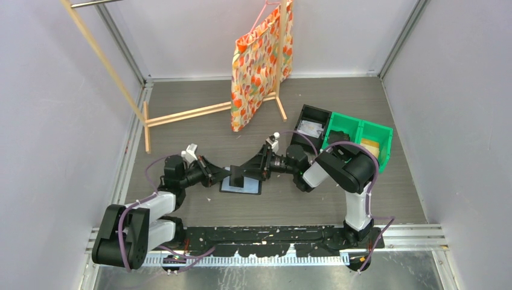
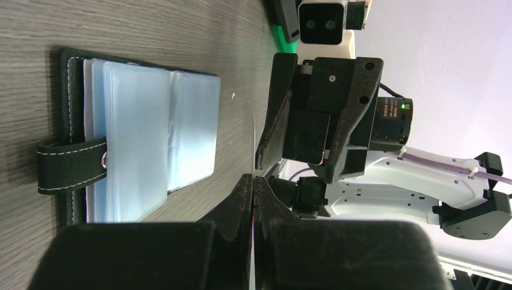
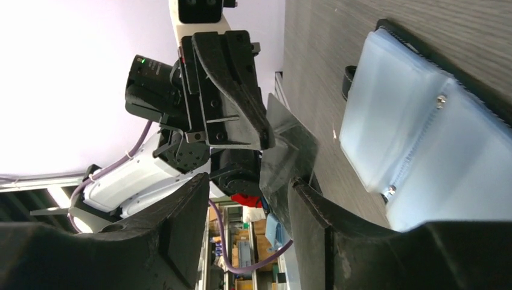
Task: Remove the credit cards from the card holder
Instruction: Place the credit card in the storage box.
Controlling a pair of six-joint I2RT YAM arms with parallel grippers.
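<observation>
Space is showing between the fingers of the right gripper, so I am reading them as standing apart. One edge of a dark grey credit card is reaching into that gap, and I cannot tell whether it is touching the finger beside it. The left gripper is pinching the opposite edge of the card, its fingers pressed together. From its own wrist camera the card is showing only as a thin line running out from the tips. The two grippers are facing each other nose to nose, low over the table. The card holder is lying open and flat just below them, clear pocket sleeves up, with its black clasp tab lying across one end edge onto the sleeves. Open table is running along the holder's near and left sides. A black bin and green bins are sitting well apart from the holder, behind the right arm. A patterned bag is hanging on a wooden rack toward the back wall.
</observation>
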